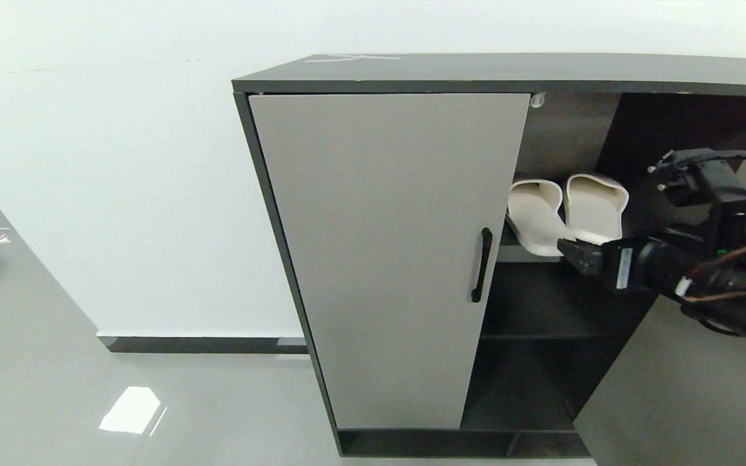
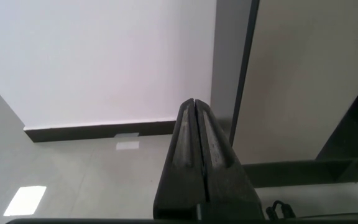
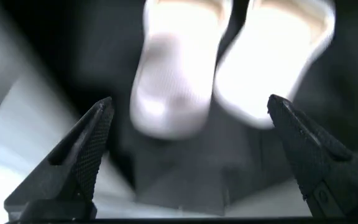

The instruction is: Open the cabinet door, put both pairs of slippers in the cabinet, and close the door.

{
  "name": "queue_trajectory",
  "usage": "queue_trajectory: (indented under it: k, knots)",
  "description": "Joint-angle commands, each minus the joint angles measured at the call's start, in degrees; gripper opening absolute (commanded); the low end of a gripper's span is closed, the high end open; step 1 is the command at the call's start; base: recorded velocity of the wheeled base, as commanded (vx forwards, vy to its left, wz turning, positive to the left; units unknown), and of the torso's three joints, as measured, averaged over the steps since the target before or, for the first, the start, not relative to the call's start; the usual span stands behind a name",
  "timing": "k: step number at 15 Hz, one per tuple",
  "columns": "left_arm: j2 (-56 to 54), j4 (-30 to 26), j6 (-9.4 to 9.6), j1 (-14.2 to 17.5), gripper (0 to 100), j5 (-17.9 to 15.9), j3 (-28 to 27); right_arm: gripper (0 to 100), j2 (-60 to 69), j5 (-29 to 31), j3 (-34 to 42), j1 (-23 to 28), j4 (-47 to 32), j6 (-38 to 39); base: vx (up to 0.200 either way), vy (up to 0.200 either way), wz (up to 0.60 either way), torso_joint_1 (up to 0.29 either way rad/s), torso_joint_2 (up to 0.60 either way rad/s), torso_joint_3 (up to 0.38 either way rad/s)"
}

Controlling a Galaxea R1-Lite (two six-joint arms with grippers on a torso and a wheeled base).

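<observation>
white slippers (image 1: 596, 207) sitting on the upper shelf (image 1: 516, 254) of the cabinet (image 1: 508, 68), we are holding right jaws spread wide just before that shelf, left jaws clenching on nothing beside the cabinet

No writing is legible; the white label (image 1: 624, 268) on the right arm (image 1: 683, 275) is unreadably small.
</observation>
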State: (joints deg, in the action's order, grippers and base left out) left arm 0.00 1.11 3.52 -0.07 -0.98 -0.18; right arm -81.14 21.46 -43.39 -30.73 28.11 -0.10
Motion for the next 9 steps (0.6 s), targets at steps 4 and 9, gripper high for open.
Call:
queue_trajectory:
  k: [4, 9]
  knots:
    - [0.09, 0.03, -0.53, -0.01, 0, 0.01, -0.08, 100, 12.41, -8.1, 8.67, -6.45, 0.54, -1.31, -0.2, 0.0, 0.0, -0.004, 0.0, 0.004]
    - [0.09, 0.03, -0.71, -0.01, 0, 0.01, -0.08, 100, 14.26, -13.72, 11.57, -5.39, 1.16, -4.47, -0.2, 0.0, 0.0, 0.0, 0.0, 0.002]
